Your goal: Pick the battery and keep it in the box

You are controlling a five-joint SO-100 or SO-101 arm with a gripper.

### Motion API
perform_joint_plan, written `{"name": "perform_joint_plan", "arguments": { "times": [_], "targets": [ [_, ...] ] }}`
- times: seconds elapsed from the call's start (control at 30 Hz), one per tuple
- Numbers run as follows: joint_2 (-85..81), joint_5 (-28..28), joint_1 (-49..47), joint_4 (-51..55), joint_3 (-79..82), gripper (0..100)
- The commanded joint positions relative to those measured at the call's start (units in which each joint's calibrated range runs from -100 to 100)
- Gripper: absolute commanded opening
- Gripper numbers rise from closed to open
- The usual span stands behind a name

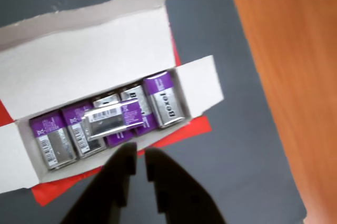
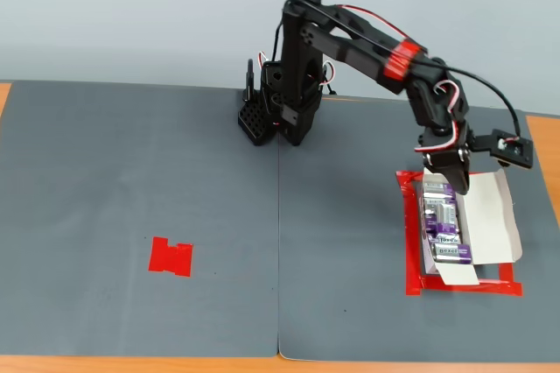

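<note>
Inside the white cardboard box (image 1: 95,61), a glossy rectangular battery (image 1: 113,118) lies crosswise.

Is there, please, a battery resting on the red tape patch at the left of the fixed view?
No, the red tape patch is bare, and the batteries lie in the box.

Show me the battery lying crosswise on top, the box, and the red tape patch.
battery (image 1: 112,119), wrist view, its silver face.
box (image 1: 84,66), wrist view, inside of its long back flap.
red tape patch (image 2: 171,256), fixed view, its middle.
</note>
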Motion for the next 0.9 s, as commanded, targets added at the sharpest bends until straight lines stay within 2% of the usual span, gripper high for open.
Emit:
{"name": "perform_joint_plan", "arguments": {
  "times": [0.0, 0.63, 0.87],
  "targets": [
    [-8.2, -0.2, 3.0, 0.2, 1.9, 2],
    [-39.3, -0.4, 31.6, 0.2, 26.5, 2],
    [-49.0, -6.1, 39.8, 0.2, 35.6, 2]
  ]
}}
